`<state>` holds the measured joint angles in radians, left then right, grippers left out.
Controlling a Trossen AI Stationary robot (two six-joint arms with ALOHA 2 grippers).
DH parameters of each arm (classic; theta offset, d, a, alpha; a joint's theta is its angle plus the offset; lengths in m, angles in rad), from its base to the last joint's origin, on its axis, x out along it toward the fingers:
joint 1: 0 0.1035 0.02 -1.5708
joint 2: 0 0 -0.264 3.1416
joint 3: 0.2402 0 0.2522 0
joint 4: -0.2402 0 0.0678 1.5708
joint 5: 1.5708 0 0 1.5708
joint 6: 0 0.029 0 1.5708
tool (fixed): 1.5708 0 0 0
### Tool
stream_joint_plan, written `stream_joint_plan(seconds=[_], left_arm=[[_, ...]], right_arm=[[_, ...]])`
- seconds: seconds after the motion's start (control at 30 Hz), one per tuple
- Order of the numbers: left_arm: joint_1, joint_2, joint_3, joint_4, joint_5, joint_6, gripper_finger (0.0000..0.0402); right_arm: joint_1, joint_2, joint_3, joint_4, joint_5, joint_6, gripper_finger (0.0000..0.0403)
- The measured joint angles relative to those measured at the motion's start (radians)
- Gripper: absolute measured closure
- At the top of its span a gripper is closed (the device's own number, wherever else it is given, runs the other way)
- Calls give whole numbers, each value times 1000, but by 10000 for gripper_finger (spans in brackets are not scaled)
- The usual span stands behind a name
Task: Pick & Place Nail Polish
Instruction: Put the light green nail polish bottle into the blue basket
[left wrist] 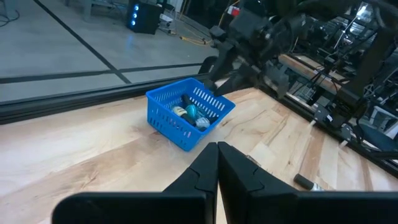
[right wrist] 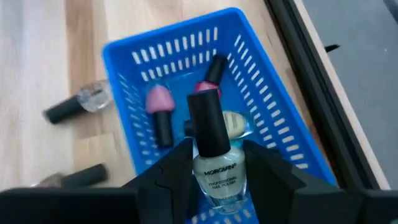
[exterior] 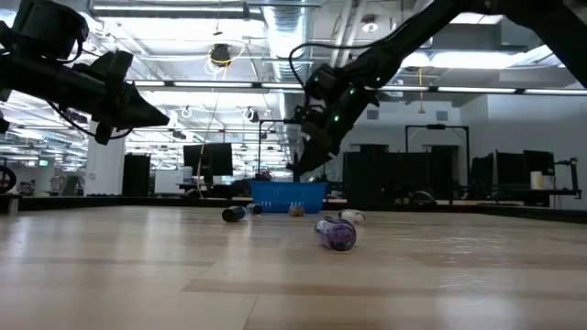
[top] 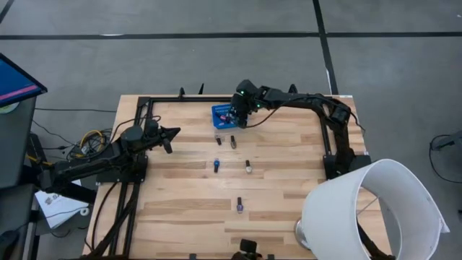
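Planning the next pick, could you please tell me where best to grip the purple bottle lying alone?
Take the purple bottle across its body, coming straight down from above: it lies flat on its side with nothing beside it, leaving both long sides free.

Both arms are matte black, built of slim jointed links. The right arm (top: 303, 99) carries green indicator lights near its wrist and a looping dark cable. Each tool (left wrist: 216, 174) ends in angular black fingers.
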<state>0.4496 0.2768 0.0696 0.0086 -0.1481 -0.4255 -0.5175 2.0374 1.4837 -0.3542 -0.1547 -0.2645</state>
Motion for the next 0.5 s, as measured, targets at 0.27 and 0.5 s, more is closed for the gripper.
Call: stream_joint_plan(seconds=[0.27,0.5], left_arm=[[0,0,0,0,0,-1,401],[0,0,0,0,0,-1,401]], right_arm=[[13,32,-4,-18,2,11,276],[10,30,-2,-14,-1,12,259]])
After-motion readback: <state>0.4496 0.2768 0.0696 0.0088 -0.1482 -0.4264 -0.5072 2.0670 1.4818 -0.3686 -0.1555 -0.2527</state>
